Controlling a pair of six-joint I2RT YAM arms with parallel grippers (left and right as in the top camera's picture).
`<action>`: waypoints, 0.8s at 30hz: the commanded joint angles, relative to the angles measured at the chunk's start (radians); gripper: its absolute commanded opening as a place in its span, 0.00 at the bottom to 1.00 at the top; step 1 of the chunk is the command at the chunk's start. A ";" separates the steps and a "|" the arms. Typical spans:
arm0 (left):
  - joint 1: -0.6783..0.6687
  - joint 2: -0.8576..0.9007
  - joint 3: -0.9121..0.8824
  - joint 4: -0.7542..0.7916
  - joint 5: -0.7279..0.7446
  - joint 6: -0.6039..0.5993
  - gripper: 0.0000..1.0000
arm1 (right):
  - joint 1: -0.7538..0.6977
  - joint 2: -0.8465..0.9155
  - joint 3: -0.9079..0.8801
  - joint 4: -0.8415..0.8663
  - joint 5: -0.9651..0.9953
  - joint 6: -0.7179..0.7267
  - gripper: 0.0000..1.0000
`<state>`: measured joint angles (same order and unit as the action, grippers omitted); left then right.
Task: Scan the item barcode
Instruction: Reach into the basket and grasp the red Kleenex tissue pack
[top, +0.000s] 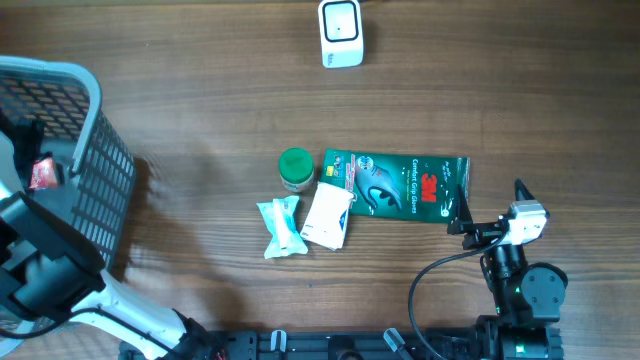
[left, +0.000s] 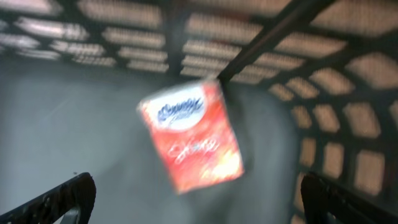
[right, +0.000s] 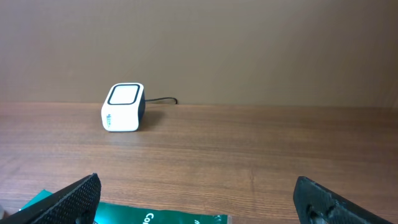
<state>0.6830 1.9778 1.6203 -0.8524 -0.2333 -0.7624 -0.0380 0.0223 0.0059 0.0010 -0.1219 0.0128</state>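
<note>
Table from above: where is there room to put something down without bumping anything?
Bare table lies between the scanner and the green pack, between the basket and the green-lidded jar, and right of the scanner. The middle is crowded: jar, white packet, crinkly packet and pack sit close together.

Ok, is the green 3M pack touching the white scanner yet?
Apart. The overhead view shows the green 3M pack lying well clear of the white scanner, with a wide stretch of bare table between them.
</note>
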 joint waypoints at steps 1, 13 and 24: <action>0.006 0.028 -0.040 0.077 -0.036 -0.009 1.00 | 0.006 -0.005 -0.001 0.005 0.011 -0.010 1.00; 0.006 0.133 -0.115 0.215 -0.028 -0.009 1.00 | 0.006 -0.005 -0.001 0.005 0.011 -0.010 1.00; 0.006 0.071 -0.115 0.098 0.043 -0.009 0.04 | 0.006 -0.005 -0.001 0.005 0.011 -0.011 1.00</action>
<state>0.6830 2.0884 1.5185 -0.7246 -0.2489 -0.7647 -0.0380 0.0223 0.0059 0.0010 -0.1219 0.0128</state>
